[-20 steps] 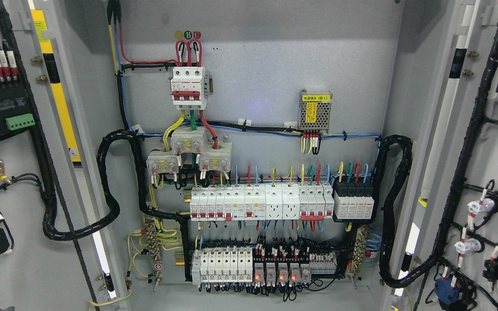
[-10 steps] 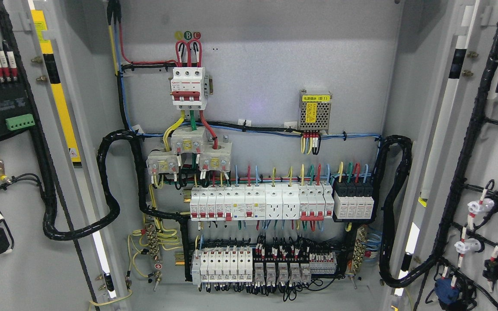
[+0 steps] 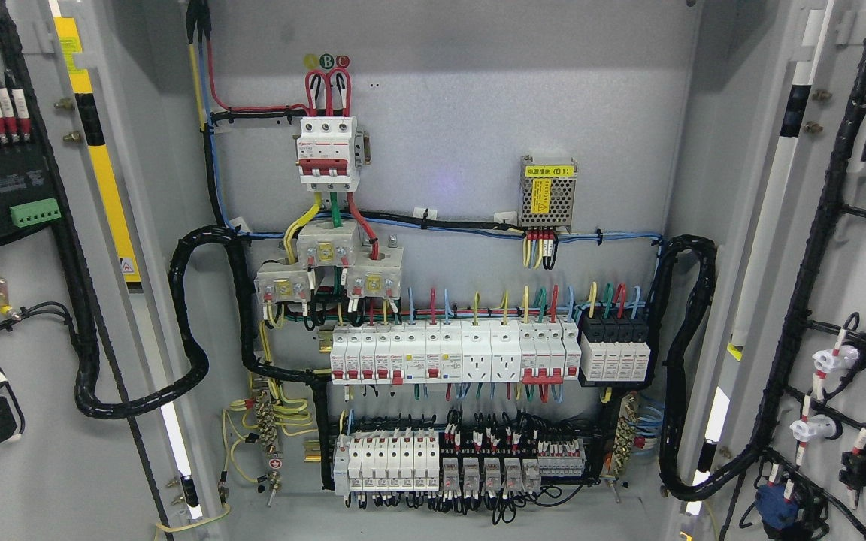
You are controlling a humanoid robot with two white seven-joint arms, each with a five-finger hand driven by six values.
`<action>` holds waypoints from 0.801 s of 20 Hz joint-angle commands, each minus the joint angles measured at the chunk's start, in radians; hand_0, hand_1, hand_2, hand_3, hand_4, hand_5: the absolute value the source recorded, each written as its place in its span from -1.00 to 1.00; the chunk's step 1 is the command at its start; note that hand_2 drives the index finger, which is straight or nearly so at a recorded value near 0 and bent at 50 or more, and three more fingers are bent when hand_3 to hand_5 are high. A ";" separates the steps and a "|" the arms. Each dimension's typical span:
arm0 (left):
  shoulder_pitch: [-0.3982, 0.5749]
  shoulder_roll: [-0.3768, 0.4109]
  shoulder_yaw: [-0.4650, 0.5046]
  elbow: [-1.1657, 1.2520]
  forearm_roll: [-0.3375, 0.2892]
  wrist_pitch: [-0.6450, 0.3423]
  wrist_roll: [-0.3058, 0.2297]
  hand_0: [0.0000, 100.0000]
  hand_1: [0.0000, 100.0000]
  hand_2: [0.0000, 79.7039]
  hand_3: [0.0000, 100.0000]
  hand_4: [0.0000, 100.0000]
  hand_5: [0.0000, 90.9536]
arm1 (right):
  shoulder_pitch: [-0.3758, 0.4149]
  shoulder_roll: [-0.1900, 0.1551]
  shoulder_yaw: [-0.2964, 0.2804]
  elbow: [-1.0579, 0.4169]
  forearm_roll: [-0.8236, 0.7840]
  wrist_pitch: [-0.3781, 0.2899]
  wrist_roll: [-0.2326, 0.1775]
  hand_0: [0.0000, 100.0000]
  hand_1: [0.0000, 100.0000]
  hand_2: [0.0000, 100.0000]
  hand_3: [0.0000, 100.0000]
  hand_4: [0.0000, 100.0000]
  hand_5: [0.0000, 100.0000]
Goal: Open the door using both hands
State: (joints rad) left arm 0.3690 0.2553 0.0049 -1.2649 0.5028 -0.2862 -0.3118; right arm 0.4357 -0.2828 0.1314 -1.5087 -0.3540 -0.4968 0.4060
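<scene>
Neither robot hand shows in the head view, so their state cannot be told. Nearest, the left door [image 3: 34,391] and the right door [image 3: 854,248] of the grey cabinet [image 3: 463,113] both stand swung wide open, their inner faces carrying black cable looms and small fittings. Inside the cabinet, low down, sits a row of relays and terminal blocks [image 3: 459,464]; above it a long row of white breakers [image 3: 452,353]; higher still a red-and-white main breaker [image 3: 328,154] and a small power supply [image 3: 547,194] on the back panel.
</scene>
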 commanded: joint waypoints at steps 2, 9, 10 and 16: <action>-0.097 -0.136 -0.169 0.845 -0.050 -0.002 0.016 -0.76 0.11 -1.00 -1.00 -1.00 -1.00 | -0.096 0.114 0.093 0.727 0.056 0.000 -0.006 -1.00 0.00 -0.92 -1.00 -1.00 -1.00; -0.119 -0.166 -0.181 1.039 -0.139 0.016 0.165 -0.76 0.11 -1.00 -1.00 -1.00 -1.00 | -0.201 0.171 0.034 1.149 0.060 0.012 -0.015 -1.00 0.00 -0.92 -1.00 -1.00 -1.00; -0.119 -0.166 -0.178 1.053 -0.139 0.024 0.161 -0.76 0.11 -1.00 -1.00 -1.00 -1.00 | -0.224 0.180 0.034 1.198 0.063 0.018 -0.019 -1.00 0.00 -0.92 -1.00 -1.00 -1.00; -0.153 -0.159 -0.177 1.059 -0.138 0.128 0.161 -0.76 0.11 -1.00 -1.00 -1.00 -1.00 | -0.271 0.212 0.030 1.257 0.142 0.205 -0.163 -1.00 0.00 -0.92 -1.00 -1.00 -1.00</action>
State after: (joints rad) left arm 0.2445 0.1349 -0.1311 -0.4886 0.3779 -0.1956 -0.1530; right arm 0.2224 -0.1498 0.1616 -0.6556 -0.2606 -0.3668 0.3019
